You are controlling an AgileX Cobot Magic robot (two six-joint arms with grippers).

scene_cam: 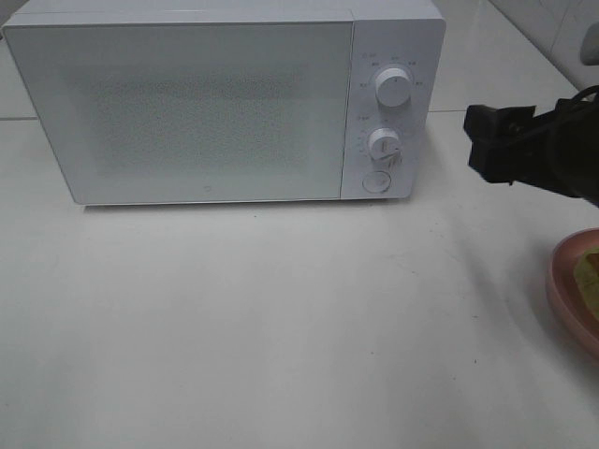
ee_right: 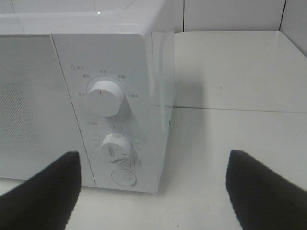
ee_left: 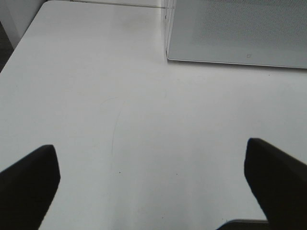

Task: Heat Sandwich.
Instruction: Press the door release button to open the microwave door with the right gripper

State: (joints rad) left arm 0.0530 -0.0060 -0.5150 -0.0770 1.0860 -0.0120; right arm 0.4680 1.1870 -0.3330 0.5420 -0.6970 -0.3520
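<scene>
The sandwich lies on a pink plate at the right edge of the exterior view, cut off by the frame. Only a yellowish-green corner of it shows. My right gripper hangs above the table to the right of the white microwave, behind the plate and facing the microwave's control panel. In the right wrist view its fingers stand wide apart with nothing between them, so the right gripper is open. My left gripper is open over bare table, and the exterior view does not show it.
The microwave door is shut. Two round knobs and a round button sit on the panel at its right. A tiled wall rises behind. In the left wrist view the microwave's front lower corner lies ahead.
</scene>
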